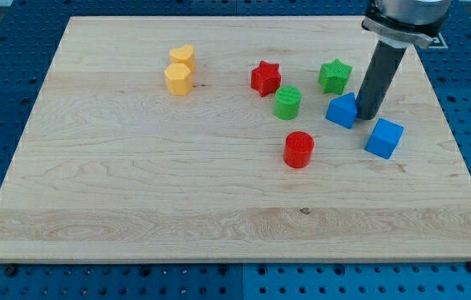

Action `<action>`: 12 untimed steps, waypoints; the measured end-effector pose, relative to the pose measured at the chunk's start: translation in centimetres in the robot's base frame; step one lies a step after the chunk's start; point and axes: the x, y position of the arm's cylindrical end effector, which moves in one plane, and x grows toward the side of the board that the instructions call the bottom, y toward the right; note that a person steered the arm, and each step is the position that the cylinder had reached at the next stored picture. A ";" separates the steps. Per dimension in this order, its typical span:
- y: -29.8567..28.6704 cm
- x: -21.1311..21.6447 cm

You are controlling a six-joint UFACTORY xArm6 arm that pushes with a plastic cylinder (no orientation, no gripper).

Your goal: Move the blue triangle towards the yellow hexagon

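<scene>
The blue triangle (343,110) lies on the wooden board at the view's right of centre. My tip (367,116) rests just at its right side, touching or nearly touching it. The yellow hexagon (178,80) sits far to the view's left, in the upper left part of the board, with a yellow heart (182,57) right above it and touching it.
A green cylinder (287,102) and a red star (265,78) stand left of the blue triangle, between it and the hexagon. A green star (334,76) is above it, a red cylinder (298,149) below left, a blue cube (383,138) below right of my tip.
</scene>
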 end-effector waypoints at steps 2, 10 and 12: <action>-3.9 0.1; -12.0 2.4; -14.7 1.5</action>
